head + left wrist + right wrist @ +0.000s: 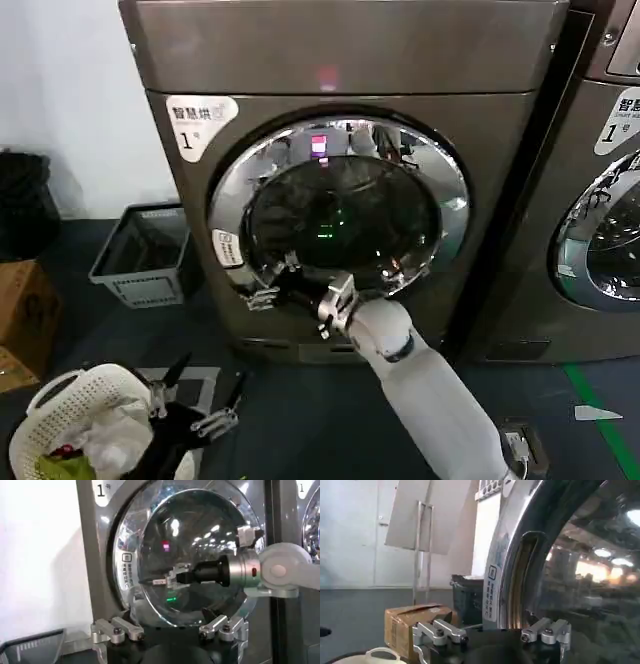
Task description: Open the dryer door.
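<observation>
The dryer (pixel 350 50) is a bronze-grey machine with a white sticker marked "1" (pixel 200 120). The dryer door (pixel 340 210), with its chrome rim and dark glass, lies against the front. My right gripper (pixel 272 285) is at the door's lower left rim, open, with its fingers on either side of the rim edge by the handle recess (pixel 520 580). In the right wrist view the right gripper (pixel 492 636) is spread wide in front of the dryer door (pixel 580 555). My left gripper (pixel 195 400) hangs low, open and empty. From the left wrist the left gripper (pixel 170 632) faces the dryer door (pixel 190 540) and the right gripper (pixel 160 580).
A second, similar machine (pixel 600 200) stands close on the right. A grey crate (pixel 145 255) sits on the floor left of the dryer, with a cardboard box (pixel 25 310) further left. A white laundry basket (pixel 80 420) holding cloth is to the left of the left gripper.
</observation>
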Controlling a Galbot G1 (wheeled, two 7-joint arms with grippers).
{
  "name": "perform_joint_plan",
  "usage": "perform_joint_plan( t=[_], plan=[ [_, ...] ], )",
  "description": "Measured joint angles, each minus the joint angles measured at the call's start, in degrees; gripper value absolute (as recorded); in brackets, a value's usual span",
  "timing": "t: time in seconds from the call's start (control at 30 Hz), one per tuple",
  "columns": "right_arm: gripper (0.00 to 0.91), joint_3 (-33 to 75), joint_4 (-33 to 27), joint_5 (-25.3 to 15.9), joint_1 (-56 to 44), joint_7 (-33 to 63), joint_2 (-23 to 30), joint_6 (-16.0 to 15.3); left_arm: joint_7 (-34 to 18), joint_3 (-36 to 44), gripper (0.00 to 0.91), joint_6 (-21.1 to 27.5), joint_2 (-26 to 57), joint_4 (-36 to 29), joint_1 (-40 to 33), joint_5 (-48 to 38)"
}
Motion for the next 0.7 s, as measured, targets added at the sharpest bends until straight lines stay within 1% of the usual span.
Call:
perform_joint_plan(
  t=[0.4,0.5,0.7],
  plan=[
    [0.907,-1.6,-4.4,-0.1,2.0,-0.6,1.8,0.4,0.0,-0.7,0.907,0.1,0.1,-0.5,0.3,0.0],
    [0.907,-1.9,-5.4,0.1,2.3,-1.5,1.8,0.9,0.2,-0.8,0.907,1.0,0.1,-0.6,0.5,0.0],
    [0.907,-2.2,-5.3,1.4,2.1,-4.9,1.2,1.8,0.2,-1.0,0.907,1.5,0.1,-0.8,0.5,0.0]
  ],
)
